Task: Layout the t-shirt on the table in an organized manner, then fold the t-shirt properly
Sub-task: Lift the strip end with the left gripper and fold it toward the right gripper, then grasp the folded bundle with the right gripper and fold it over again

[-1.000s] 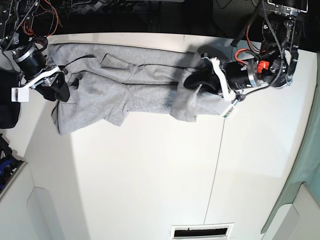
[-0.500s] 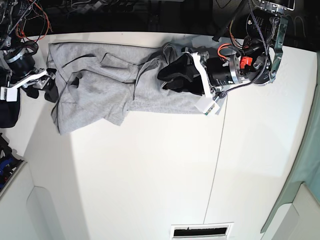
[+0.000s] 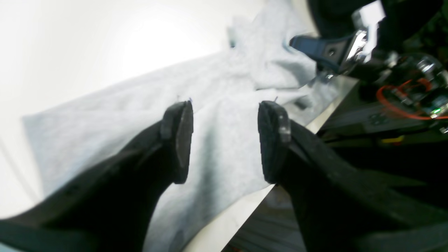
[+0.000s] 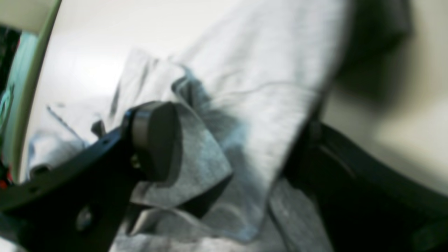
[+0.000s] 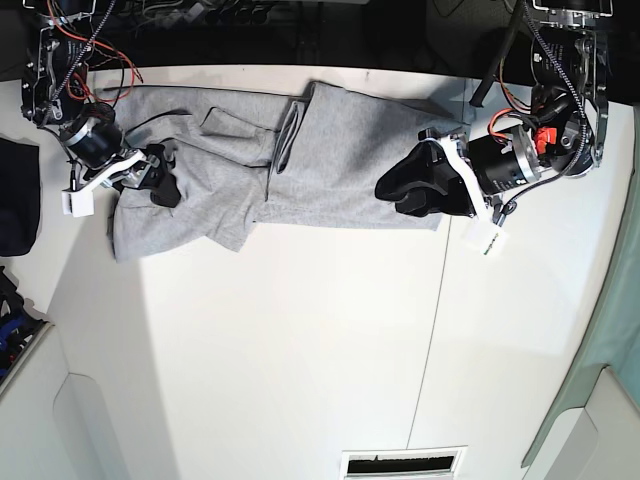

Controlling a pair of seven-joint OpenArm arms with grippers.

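The grey t-shirt lies stretched along the far side of the white table, with a raised fold near its middle and a rumpled left part. My left gripper hovers over the shirt's right end. In the left wrist view it is open and empty, with shirt cloth below. My right gripper is on the shirt's left part. In the right wrist view it has its jaws wide apart, with shirt cloth bunched between them against one pad.
A dark navy cloth bundle sits off the table's left side. A thin seam line runs across the table's right part. A slotted vent is at the near edge. Cables and electronics line the far edge. A green curtain hangs at right.
The left gripper has let go of the shirt's right end and moved right; that end now lies flat. The right gripper moved from the table's left edge back onto the shirt.
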